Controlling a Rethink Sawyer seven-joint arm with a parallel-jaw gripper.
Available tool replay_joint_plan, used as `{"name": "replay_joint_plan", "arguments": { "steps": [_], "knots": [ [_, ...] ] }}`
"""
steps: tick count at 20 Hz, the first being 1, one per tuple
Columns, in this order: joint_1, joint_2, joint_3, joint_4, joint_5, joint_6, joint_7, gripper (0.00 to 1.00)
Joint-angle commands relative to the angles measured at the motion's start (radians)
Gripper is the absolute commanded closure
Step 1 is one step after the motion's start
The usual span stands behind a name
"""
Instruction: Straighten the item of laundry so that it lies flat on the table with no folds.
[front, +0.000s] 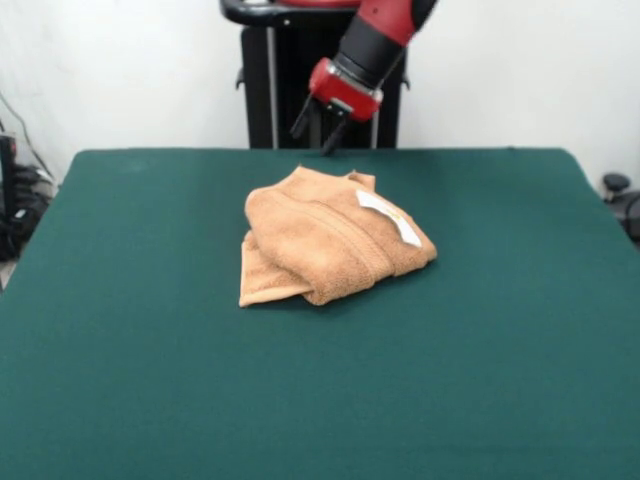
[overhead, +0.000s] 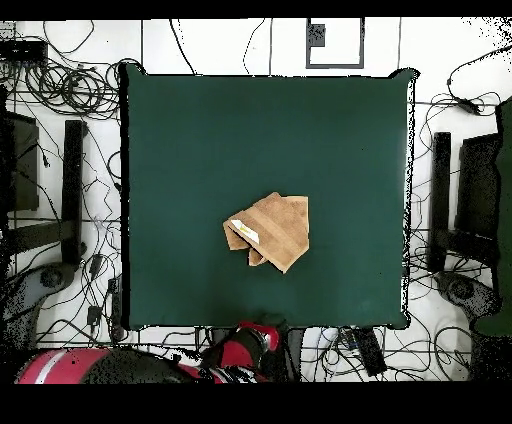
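Note:
The item of laundry (front: 330, 240), an orange-tan terry towel, lies bunched and folded over itself a little beyond the middle of the green table (front: 150, 350). Its white tag (front: 390, 215) faces up on the right side. In the overhead view the towel (overhead: 270, 232) is a small folded wedge on the table (overhead: 200, 130), nearer the bottom edge, with the tag (overhead: 245, 232) at its left. My gripper (front: 318, 127) hangs open above the table's far edge, behind the towel and apart from it, with nothing between its fingers. From overhead, only its red wrist (overhead: 250, 348) shows at the table's bottom edge.
Wide green table surface surrounds the towel on all sides. Off the table, tangled cables (overhead: 60, 90) cover the floor, and black stands (overhead: 72, 190) (overhead: 440, 200) flank both sides. Dark gear sits by the table's corners (front: 12, 200) (front: 622, 200).

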Motion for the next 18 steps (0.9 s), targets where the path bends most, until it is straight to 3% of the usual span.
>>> {"name": "replay_joint_plan", "arguments": {
  "steps": [1, 6, 12, 18],
  "knots": [
    [0.016, -0.183, 0.105, -0.049, 0.096, 0.170, 0.239, 0.00],
    [0.040, -0.308, 0.063, -0.025, 0.101, 0.299, 0.184, 0.00],
    [0.017, -0.211, 0.101, -0.040, 0.075, 0.220, 0.273, 0.00],
    [0.115, -0.138, 0.037, -0.081, 0.171, 0.231, 0.199, 0.00]
  ]
}}
